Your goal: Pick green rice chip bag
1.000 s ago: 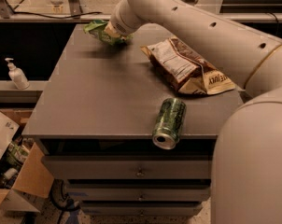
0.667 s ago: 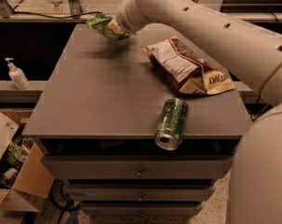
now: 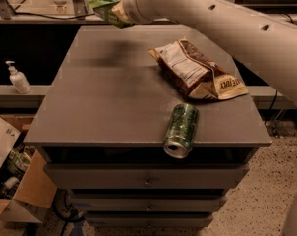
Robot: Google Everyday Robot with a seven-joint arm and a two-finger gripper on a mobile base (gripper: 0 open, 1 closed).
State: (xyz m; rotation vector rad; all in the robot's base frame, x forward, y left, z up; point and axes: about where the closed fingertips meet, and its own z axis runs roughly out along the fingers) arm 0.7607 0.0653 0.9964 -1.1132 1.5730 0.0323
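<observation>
The green rice chip bag (image 3: 104, 6) is a small crinkled green pouch, held in the air above the back left of the grey cabinet top (image 3: 109, 97). It casts a soft shadow on the surface below. My gripper (image 3: 117, 12) is at the end of the big white arm that reaches in from the right. It is shut on the bag's right side, and the wrist hides most of the fingers.
A brown-and-cream snack bag (image 3: 195, 70) lies at the right of the top. A green drink can (image 3: 180, 129) lies on its side at the front edge. A soap dispenser (image 3: 16, 77) stands on the left ledge. A cardboard box (image 3: 15, 191) sits on the floor at the left.
The arm has risen with the green bag, which has come up off the cabinet top and now hangs above the back edge. The can has shifted slightly to the right, and the brown bag has not moved.
</observation>
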